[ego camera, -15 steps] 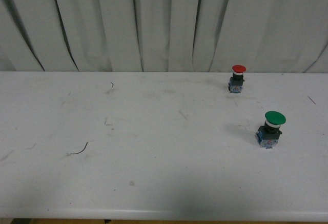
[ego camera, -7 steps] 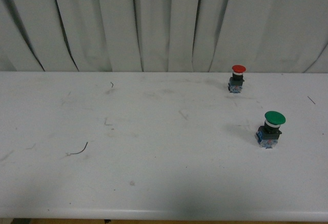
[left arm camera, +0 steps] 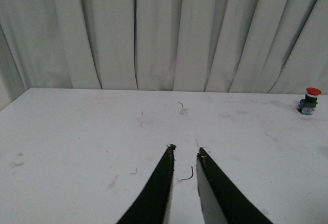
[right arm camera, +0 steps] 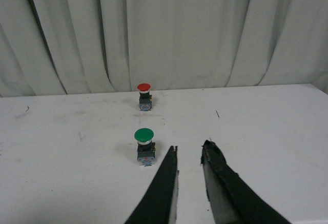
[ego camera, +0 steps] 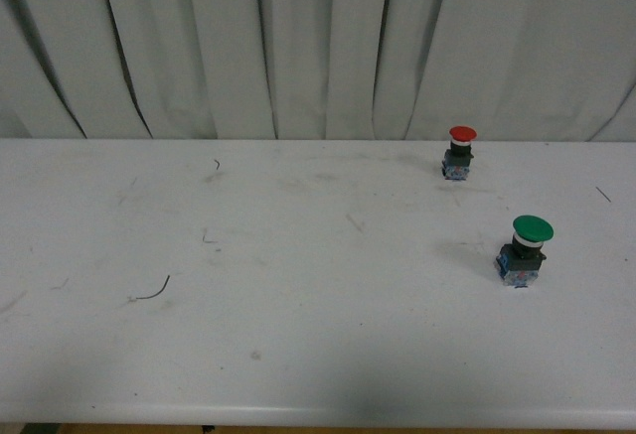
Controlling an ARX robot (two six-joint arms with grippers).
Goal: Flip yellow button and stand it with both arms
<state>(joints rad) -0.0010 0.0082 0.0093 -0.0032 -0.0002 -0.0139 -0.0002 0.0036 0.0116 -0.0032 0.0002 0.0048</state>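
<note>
White scuffed desk point(ego camera: 298, 305), grey curtain point(ego camera: 298, 47) behind. Yellow button isn't visible in any view, just red-capped switch point(ego camera: 461, 152) and green-capped switch point(ego camera: 527, 250) standing upright. Left tool point(left arm camera: 184, 152) and right tool point(right arm camera: 189, 149) both slightly spread, holding nothing.

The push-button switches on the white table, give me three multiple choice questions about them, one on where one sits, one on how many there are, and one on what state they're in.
1. Where is the red-capped switch relative to the green-capped switch?
A. Farther back, nearer the curtain
B. Nearer the table's front edge
C. Stacked on it

2. How many switches are in view?
A. One
B. Two
C. Four

3. How do the switches stand?
A. Both on their sides
B. Both upright, caps on top
C. Both upside down on their caps

Answers:
1 A: the front view shows the red-capped switch close to the curtain, behind the green-capped switch.
2 B: only those two show on the table; no yellow one.
3 B: each cap sits above its contact block.
</note>
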